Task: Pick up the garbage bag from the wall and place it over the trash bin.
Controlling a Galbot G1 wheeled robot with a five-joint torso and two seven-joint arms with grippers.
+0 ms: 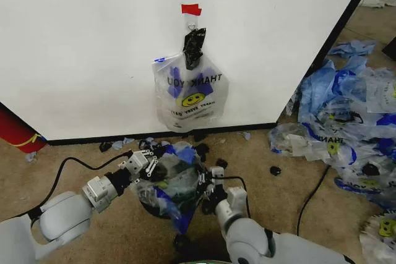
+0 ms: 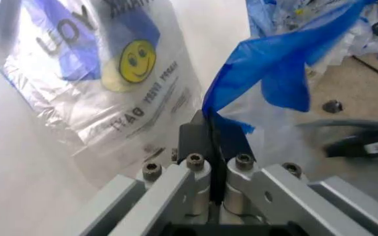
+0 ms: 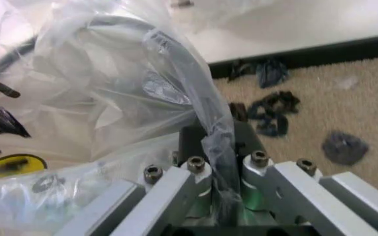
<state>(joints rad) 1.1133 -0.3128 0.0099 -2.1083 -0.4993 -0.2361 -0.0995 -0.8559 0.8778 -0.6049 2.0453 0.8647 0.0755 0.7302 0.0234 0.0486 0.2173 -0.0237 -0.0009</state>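
Both grippers work low over the small round black wire-mesh trash bin (image 1: 162, 199), which stands on the tan carpet just in front of the large plain white wall (image 1: 80, 47). The left gripper (image 1: 141, 162), at the bin's left rim, has its jaws pressed together on a blue handle of the garbage bag (image 1: 176, 174), a thin see-through plastic bag now bunched over the bin's mouth; the right gripper (image 1: 210, 190), at the bin's right rim, pinches a twisted fold of the clear film. The likely trouble here is the film itself: so thin and slack, it could tear if the two arms pull apart too hard, or slip off the rim and collapse into the bin if either pinch opens before the edge is hooked over the mesh. A sideways tug might also tip the light bin. The bag looks crumpled and glossy, its blue handle standing up like a flag. A matching smiley-face bag (image 1: 190, 94) hangs on the wall above the bin, under a small red tape piece (image 1: 191, 9).
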